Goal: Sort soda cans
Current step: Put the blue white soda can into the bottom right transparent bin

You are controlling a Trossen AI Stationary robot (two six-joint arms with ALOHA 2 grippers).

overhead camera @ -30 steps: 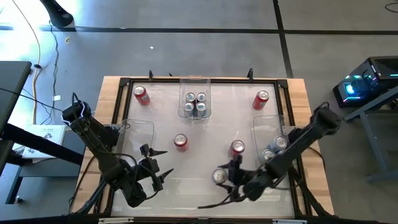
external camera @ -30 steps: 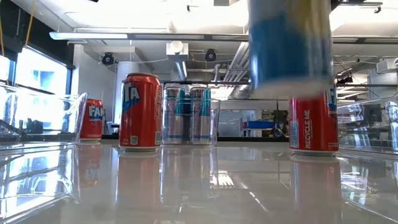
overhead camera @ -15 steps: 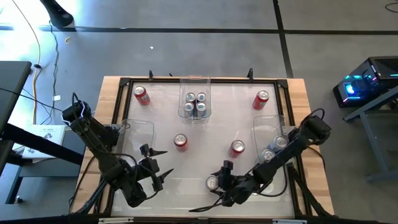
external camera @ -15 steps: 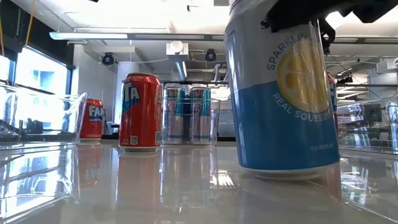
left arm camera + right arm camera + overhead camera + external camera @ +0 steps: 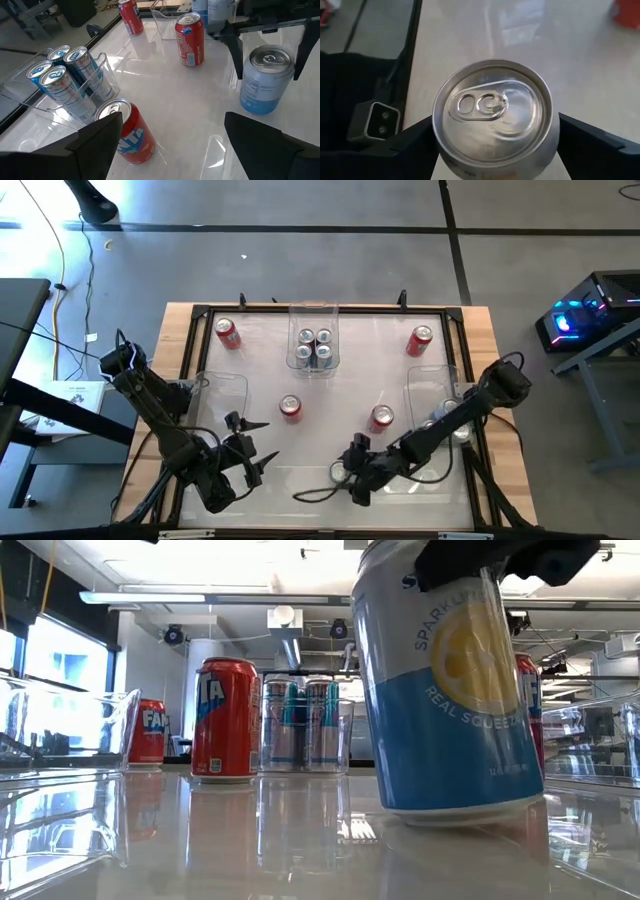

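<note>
Near the tabletop's front edge, a little right of its middle, the right pincer (image 5: 345, 476) straddles a blue-and-silver can (image 5: 447, 690), one finger on each side of it. The can looks slightly tilted in the low view, and whether the fingers press it or have let go I cannot tell. If they part while it leans, it could rock or topple toward the front edge; if the arm draws back with a finger touching, it could drag the can over. The right arm reaches low from the right front corner, passing over the clear bin (image 5: 440, 395) at the right edge. The left pincer (image 5: 252, 448) waits spread and empty near the front left, beside another clear bin (image 5: 215, 390). Red cans (image 5: 291, 409) stand mid-table and toward the back corners, and silver cans (image 5: 314, 348) fill the bin at the back edge's middle.
</note>
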